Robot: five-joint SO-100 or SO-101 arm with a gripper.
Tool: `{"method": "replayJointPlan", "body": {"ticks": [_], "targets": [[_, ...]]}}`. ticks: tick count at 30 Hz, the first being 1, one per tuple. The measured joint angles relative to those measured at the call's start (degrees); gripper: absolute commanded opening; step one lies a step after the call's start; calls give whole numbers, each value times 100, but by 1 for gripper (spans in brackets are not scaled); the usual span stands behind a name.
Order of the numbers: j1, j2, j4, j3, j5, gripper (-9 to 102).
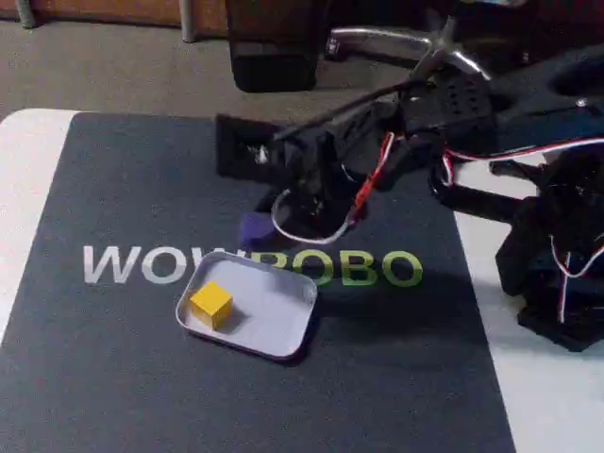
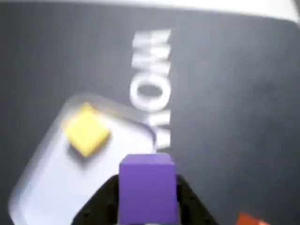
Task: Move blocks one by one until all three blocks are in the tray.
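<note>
Altogether, blocks seen: three — one yellow, one purple, one orange.
Yellow block (image 1: 210, 304): inside the tray, resting near its left end in the fixed view.
Purple block (image 2: 147, 190): clamped between the two dark fingers, lifted above the mat just beside the tray's rim.
Orange block (image 2: 251, 219): a sliver at the wrist view's bottom right, on the mat.
Tray (image 1: 274, 321): one, pale, on the dark mat (image 1: 113, 377).
Gripper (image 1: 269, 229): one, jaws closed snugly on the purple block.
</note>
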Motion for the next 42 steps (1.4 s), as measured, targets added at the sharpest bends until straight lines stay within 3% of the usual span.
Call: {"method": "replayJointPlan", "body": {"ticks": [14,25,29,34,42], "targets": [[-457,35,-88,211,-457,27],[-149,668,105,211,88,27],[193,1090,967,-18,281,26],[457,1301,2751,-1143,439,25],[677,35,6012,-4746,1046,24]]}}
